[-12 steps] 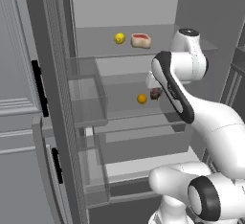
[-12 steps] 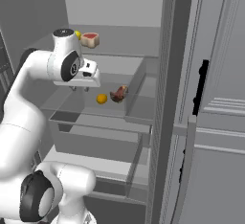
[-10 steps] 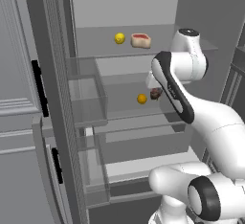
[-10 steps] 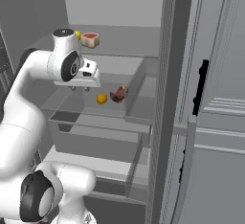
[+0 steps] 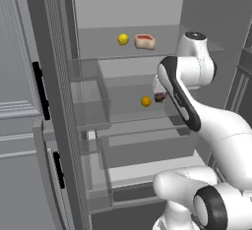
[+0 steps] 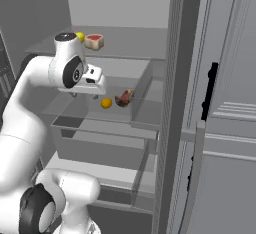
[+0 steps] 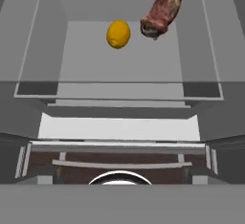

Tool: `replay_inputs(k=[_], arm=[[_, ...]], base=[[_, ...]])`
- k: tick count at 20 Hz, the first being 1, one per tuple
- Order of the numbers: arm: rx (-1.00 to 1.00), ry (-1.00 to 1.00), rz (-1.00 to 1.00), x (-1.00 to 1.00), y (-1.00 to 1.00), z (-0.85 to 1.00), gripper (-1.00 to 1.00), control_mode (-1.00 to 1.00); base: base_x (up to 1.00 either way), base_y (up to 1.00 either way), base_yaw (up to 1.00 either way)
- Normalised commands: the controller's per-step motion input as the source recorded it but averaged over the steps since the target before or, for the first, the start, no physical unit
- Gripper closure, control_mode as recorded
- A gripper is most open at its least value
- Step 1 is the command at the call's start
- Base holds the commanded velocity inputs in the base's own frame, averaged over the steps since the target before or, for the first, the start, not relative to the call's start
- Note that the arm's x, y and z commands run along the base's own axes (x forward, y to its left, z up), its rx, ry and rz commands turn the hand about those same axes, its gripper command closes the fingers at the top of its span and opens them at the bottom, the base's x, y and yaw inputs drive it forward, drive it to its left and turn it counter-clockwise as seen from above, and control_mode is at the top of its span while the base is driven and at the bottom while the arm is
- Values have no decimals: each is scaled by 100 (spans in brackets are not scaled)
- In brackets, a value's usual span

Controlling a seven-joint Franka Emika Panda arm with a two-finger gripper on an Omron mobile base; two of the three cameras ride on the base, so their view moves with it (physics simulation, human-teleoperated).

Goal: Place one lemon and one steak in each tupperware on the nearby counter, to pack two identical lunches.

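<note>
Hand (image 6: 76, 94): white, on the arm's end, held midway along the near edge of the middle shelf inside the open refrigerator; fingertips showing below the hand in the right base view, jaws standing wide apart, nothing between them.

Lemon, lower (image 7: 118, 34): orange-yellow, lying on the middle shelf (image 5: 128, 112), toward the far side, ahead of the hand and apart from it.

Steak, lower (image 7: 161, 12): dark red with pale marbling, just right of the lower lemon, close beside it; contact between the two cannot be told.

Lemon, upper (image 5: 123, 39): yellow, on the top shelf (image 5: 103, 49), toward its far side.

Steak, upper (image 5: 144, 41): pink-red with a pale rim, just right of the upper lemon on the same shelf, a small gap between them.

Drawer (image 5: 147, 145): grey, below the middle shelf, pulled partly forward.

Refrigerator door (image 6: 220, 128): grey, curved grey handle, swung open at the right.

Door bins (image 5: 88, 101): clear, on the left-hand door, level with the middle shelf.
</note>
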Motion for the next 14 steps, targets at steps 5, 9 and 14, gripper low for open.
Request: replay_inputs(k=[5,9,14], arm=[[-14,-37,-13,4,8,-22,-100,-100],[-2,-24,-26,64,7,-31,-100,-100],[11,4,-13,100,-29,0,-100,-100]], base=[[0,0,0],[0,0,0],[0,0,0]])
